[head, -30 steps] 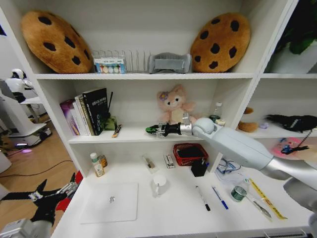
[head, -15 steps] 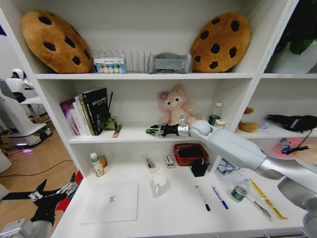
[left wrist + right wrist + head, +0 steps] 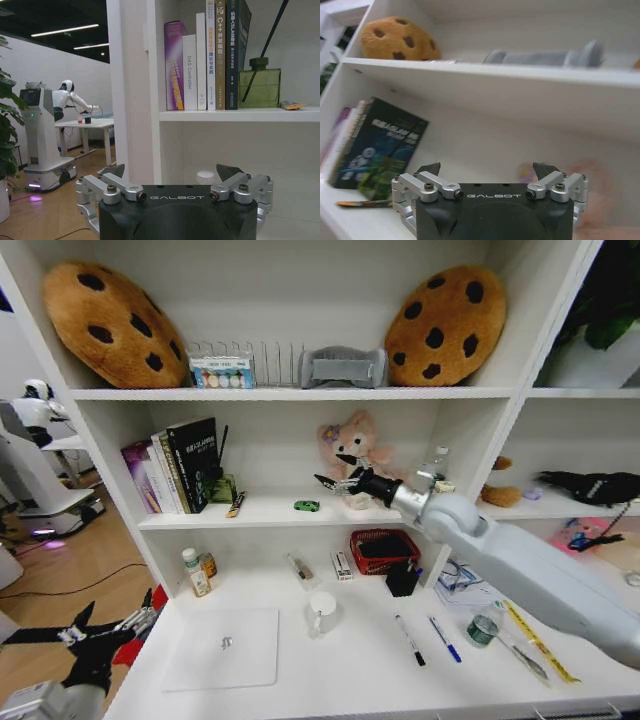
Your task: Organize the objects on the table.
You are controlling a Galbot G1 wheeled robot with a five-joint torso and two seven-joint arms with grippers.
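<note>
**Toy car on the shelf, right hand spread above it**

From the head view, a white shelving unit rises behind the white surface (image 3: 350,660). The right hand (image 3: 337,474) is raised over the middle shelf (image 3: 270,512), its fingers spread and holding nothing — in front of the pink plush (image 3: 350,448). The tiny green toy car (image 3: 306,505) sits on that shelf just below and to the left of the hand, apart from it. On the surface lie the silver laptop (image 3: 222,647), a white mug (image 3: 322,611), a black pen (image 3: 409,639), a blue pen (image 3: 444,637) and a yellow ruler (image 3: 538,640). The left hand (image 3: 112,632) hangs low past the surface's left edge.

In the left wrist view, the left hand (image 3: 179,176) is released, facing a row of books (image 3: 207,55).

In the right wrist view, the right hand (image 3: 488,172) shows both fingers wide apart and empty — a dark book (image 3: 382,145) stands beyond it.
</note>
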